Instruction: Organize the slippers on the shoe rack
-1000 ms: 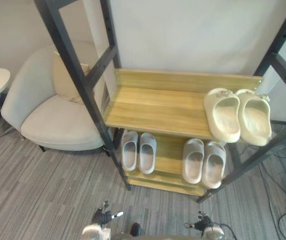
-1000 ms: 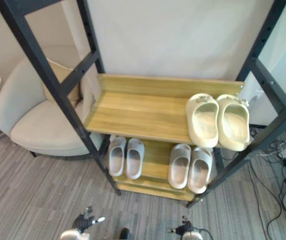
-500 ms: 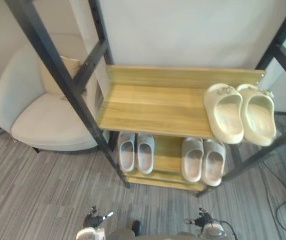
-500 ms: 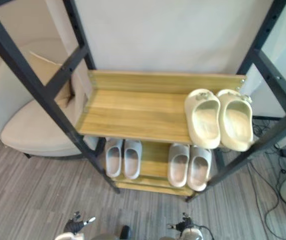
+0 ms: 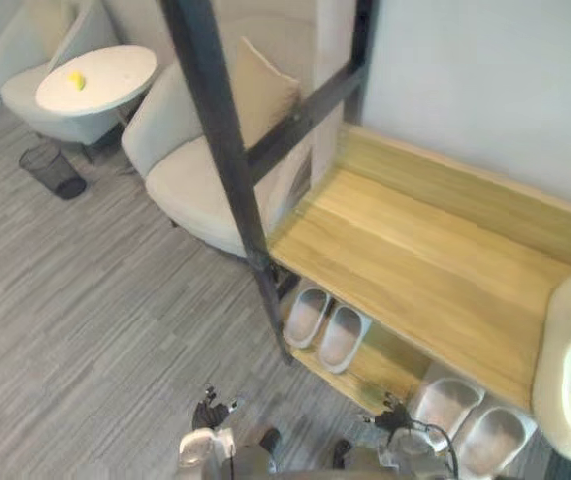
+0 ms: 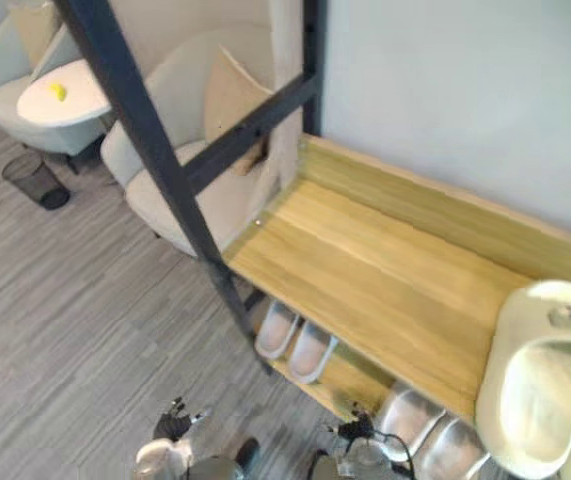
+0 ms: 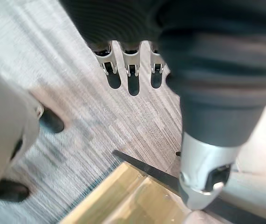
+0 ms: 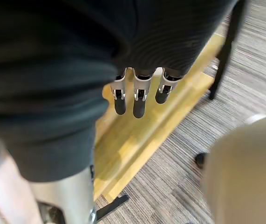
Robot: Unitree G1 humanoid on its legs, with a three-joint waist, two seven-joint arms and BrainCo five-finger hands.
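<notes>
With the left hand (image 7: 133,83) and right hand (image 8: 139,100) hanging slack and empty before the shoe rack (image 5: 415,260), the cream slippers (image 6: 540,380) are sitting on its upper shelf and the grey slippers (image 5: 310,312) below, seemingly paired already, so any reach is calling for squaring up to the rack first.

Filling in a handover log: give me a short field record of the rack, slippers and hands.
upper shelf: cream slippers at right end
lower shelf: left grey pair, right grey pair
left hand: open, empty, low before rack
right hand: open, empty, low before rack
beside rack: armchair
</notes>
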